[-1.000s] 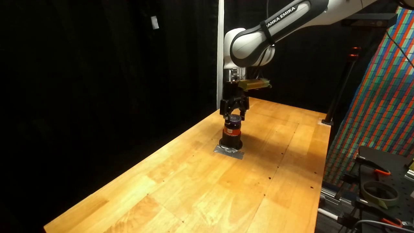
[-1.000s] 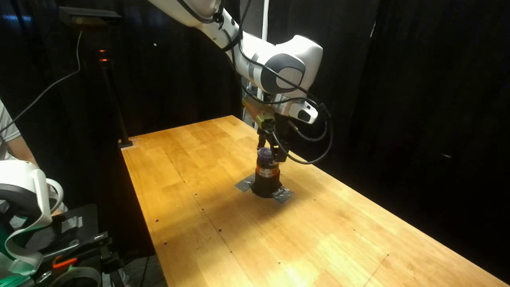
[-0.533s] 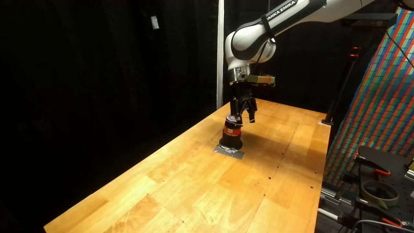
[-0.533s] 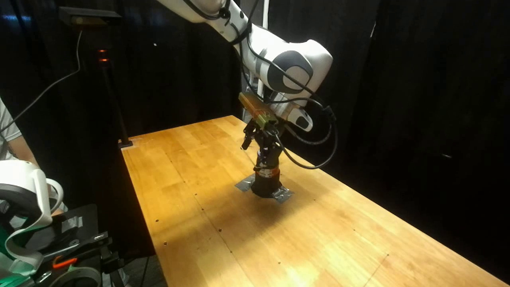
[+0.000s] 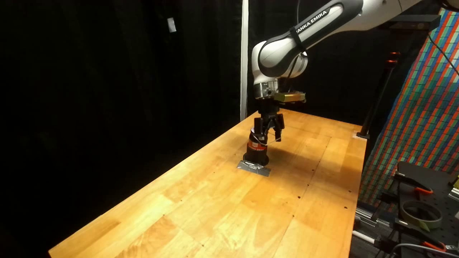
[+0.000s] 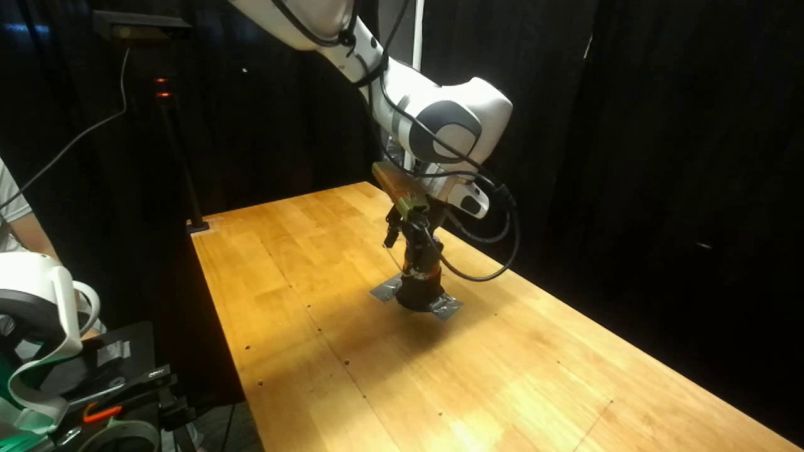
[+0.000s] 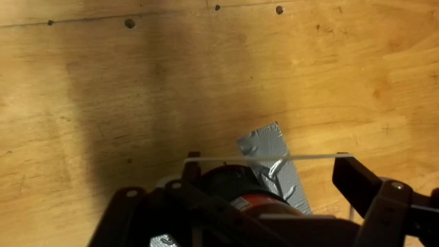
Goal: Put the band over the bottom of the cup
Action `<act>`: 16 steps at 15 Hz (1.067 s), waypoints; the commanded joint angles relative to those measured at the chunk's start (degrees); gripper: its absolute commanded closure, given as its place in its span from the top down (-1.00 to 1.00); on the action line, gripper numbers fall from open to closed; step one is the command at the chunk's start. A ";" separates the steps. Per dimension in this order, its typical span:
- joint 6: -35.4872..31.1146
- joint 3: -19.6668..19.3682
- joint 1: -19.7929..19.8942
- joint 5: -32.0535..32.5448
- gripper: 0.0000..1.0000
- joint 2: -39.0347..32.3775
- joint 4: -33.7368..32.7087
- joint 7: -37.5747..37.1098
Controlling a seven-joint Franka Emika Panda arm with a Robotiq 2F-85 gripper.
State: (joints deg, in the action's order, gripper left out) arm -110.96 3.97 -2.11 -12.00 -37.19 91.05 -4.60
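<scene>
The cup (image 5: pixel 257 157) stands upright on the wooden table, dark with an orange-red label; it also shows in an exterior view (image 6: pixel 419 295) and the wrist view (image 7: pixel 231 178). My gripper (image 5: pixel 270 139) is open at the cup's upper part, also in an exterior view (image 6: pixel 403 257) and the wrist view (image 7: pixel 267 157). The thin pale band (image 7: pixel 308 157) is stretched between the spread fingertips; in an exterior view (image 5: pixel 272 143) it slants past the cup's label. One finger overlaps the cup, the other is out to its side. Contact and the band's far side are hidden.
Grey tape (image 5: pixel 254 168) fixes the cup's base on two sides, also in an exterior view (image 6: pixel 447 306). A black stand (image 5: pixel 374 100) rises at the table's far corner. A side shelf holds a tape roll (image 5: pixel 421 214) and clamps. A white headset (image 6: pixel 38 282) is beside the table.
My gripper has moved from above the cup's top to its side and then lower. The wrist has turned a little. The band has come down beside the cup; the cup stays put.
</scene>
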 commanded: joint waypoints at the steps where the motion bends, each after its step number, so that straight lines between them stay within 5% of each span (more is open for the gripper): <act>1: -11.63 -1.44 -2.54 1.62 1.00 4.30 9.84 -3.63; 2: -14.85 -1.82 -3.16 2.29 0.50 5.22 12.18 -4.88; 3: -17.10 -2.10 -3.60 2.89 0.49 6.83 14.69 -5.73; 11: -40.45 -1.45 -3.95 2.14 -0.73 19.03 35.66 -8.91; 16: -62.52 3.61 -1.76 -5.84 -0.95 22.32 45.79 -6.29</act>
State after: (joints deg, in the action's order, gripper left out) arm -163.38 4.09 -5.41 -12.99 -18.93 129.48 -12.49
